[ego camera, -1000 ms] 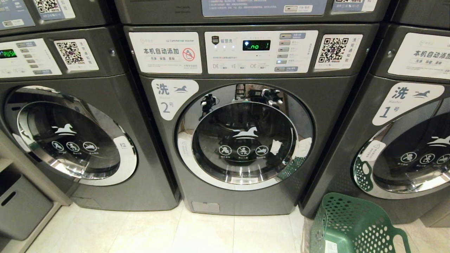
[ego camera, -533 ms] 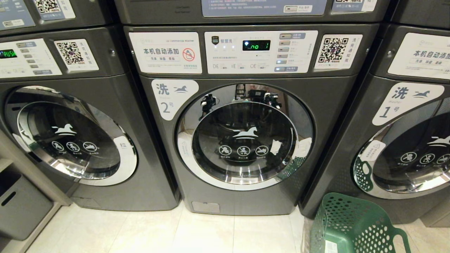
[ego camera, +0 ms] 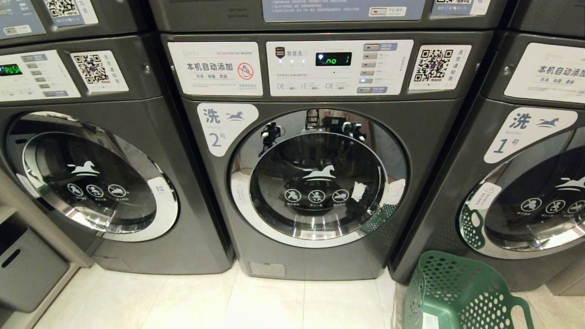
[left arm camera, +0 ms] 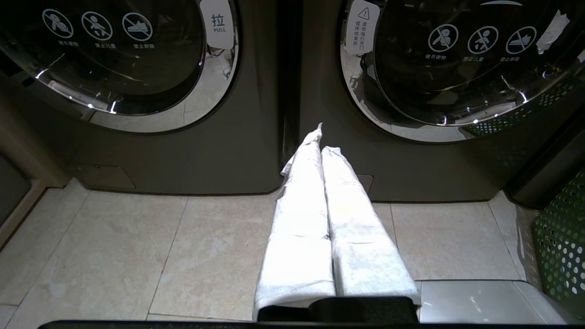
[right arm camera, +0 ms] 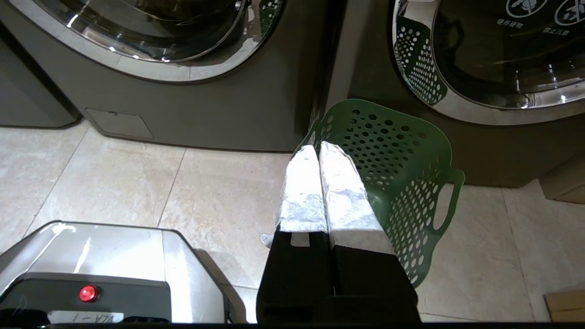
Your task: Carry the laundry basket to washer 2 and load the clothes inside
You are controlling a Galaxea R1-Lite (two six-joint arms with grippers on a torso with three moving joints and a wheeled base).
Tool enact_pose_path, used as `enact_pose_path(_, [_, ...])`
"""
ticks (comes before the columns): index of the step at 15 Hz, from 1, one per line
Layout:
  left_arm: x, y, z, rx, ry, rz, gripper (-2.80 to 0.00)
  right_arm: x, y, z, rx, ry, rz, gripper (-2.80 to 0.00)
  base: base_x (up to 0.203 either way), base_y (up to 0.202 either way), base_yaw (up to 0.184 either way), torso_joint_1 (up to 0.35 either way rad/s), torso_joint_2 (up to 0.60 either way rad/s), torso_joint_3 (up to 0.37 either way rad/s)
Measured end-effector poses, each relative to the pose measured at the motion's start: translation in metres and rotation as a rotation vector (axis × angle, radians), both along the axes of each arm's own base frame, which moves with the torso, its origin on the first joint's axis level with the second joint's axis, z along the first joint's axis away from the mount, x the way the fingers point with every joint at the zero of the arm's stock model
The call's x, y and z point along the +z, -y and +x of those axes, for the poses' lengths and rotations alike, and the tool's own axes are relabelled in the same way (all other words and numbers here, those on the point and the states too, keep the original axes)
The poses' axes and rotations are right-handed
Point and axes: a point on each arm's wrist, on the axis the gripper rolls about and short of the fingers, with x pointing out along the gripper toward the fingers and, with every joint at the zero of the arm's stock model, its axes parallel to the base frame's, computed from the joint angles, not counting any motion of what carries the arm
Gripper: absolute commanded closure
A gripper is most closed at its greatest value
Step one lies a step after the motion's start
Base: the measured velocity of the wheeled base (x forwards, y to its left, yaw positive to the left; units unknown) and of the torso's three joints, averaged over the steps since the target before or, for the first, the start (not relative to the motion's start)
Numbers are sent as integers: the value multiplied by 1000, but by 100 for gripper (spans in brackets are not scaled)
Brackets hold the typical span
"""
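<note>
Washer 2 stands straight ahead with its round door closed. The green perforated laundry basket sits on the floor at the lower right, before the gap between washer 2 and washer 1. Clothes are out of view; the part of the basket's inside that shows is bare. My right gripper is shut and empty, its white-wrapped fingertips at the basket's near rim. My left gripper is shut and empty, low above the floor, pointing at washer 2's left lower corner. Neither arm is in the head view.
Washer 1 stands to the right and another washer to the left, both closed. A grey bin sits at the far left. My own grey base shows low in the right wrist view. Pale floor tiles lie before washer 2.
The right arm's reflection in washer 2's door glass has shifted a little and shrunk. The basket, the door and the left arm's reflection are as before.
</note>
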Motion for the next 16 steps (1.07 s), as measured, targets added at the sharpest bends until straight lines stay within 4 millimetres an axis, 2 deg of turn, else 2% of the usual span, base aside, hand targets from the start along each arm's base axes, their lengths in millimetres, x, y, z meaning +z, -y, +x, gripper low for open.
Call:
enact_pose_path(7, [0,0,0,0,0,0,0,-3,0,-12,3,155,-41,0,0,0,0,0,0,0])
enact_pose_path(16, [0,0,0,0,0,0,0,-3,1,-14,-25,182,13,0,0,0,0,0,0,0])
